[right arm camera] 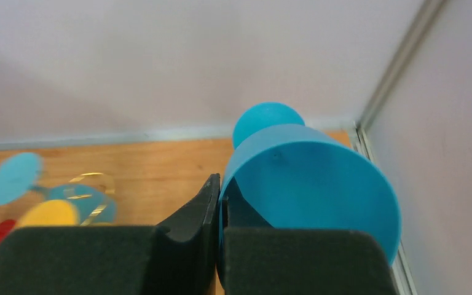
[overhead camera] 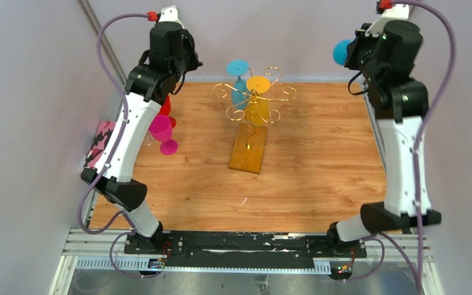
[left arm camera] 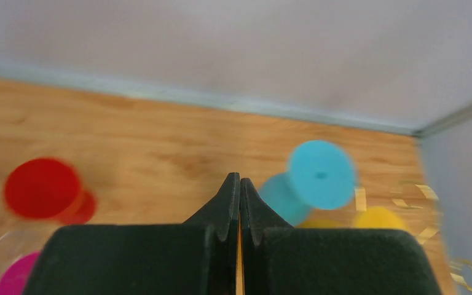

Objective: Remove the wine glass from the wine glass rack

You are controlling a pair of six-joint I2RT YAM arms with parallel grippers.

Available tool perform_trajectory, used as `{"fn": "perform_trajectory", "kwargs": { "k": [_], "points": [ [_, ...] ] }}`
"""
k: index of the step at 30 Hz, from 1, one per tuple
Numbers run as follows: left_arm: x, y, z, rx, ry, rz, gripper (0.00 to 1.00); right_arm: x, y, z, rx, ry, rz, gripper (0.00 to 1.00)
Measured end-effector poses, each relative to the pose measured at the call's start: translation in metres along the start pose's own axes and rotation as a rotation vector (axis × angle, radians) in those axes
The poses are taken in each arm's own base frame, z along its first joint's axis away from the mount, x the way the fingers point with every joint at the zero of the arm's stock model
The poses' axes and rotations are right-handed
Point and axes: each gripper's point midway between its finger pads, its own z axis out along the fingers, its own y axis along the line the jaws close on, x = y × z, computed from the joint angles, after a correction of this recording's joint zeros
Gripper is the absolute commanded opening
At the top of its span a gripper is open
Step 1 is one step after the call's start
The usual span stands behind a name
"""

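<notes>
The gold wire wine glass rack (overhead camera: 253,97) stands on its amber base (overhead camera: 247,151) at the middle back of the table. A blue wine glass (overhead camera: 239,81) and a yellow wine glass (overhead camera: 258,103) hang on it upside down. My right gripper (right arm camera: 219,184) is shut on the rim of another blue wine glass (right arm camera: 310,178), one finger inside the bowl, and holds it high at the back right (overhead camera: 342,52), clear of the rack. My left gripper (left arm camera: 239,179) is shut and empty, raised at the back left (overhead camera: 192,61). The hanging blue glass (left arm camera: 321,174) shows beyond it.
A pink glass (overhead camera: 161,129) and a red glass (overhead camera: 166,108) stand on the table at the left, beside my left arm. A patterned pink object (overhead camera: 101,142) lies at the table's left edge. Grey walls close in the back and both sides.
</notes>
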Motion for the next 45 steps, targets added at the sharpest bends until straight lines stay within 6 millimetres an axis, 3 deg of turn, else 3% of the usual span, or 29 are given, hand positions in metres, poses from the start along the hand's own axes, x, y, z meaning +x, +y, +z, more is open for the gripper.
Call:
{"fn": "perform_trajectory", "kwargs": {
  "k": [3,8,12,16,23,29,37,43,45],
  "points": [
    [0.033,0.049,0.005,-0.234,0.079,0.083,0.0,0.061,-0.046,0.053,0.128,0.185,0.019,0.0],
    [0.063,0.079,-0.001,-0.354,0.165,0.154,0.0,0.166,-0.121,0.111,0.253,0.464,0.104,0.0],
    [0.071,0.087,-0.01,-0.384,0.184,0.173,0.0,0.234,-0.154,0.137,0.28,0.612,0.167,0.0],
    [0.071,0.088,-0.016,-0.38,0.186,0.173,0.0,0.277,-0.161,0.15,0.268,0.699,0.197,0.0],
    [0.078,0.087,-0.016,-0.364,0.21,0.175,0.0,0.324,-0.166,0.18,0.245,0.772,0.221,0.0],
    [0.089,0.086,-0.015,-0.344,0.235,0.178,0.0,0.356,-0.171,0.185,0.255,0.832,0.227,0.0],
    [0.095,0.086,-0.011,-0.329,0.241,0.187,0.0,0.358,-0.174,0.185,0.263,0.836,0.193,0.0],
    [0.096,0.086,-0.011,-0.323,0.243,0.189,0.0,0.36,-0.168,0.184,0.245,0.855,0.147,0.28],
    [0.096,0.086,-0.011,-0.323,0.243,0.19,0.0,0.361,-0.163,0.183,0.234,0.863,0.133,0.32]
  ]
}}
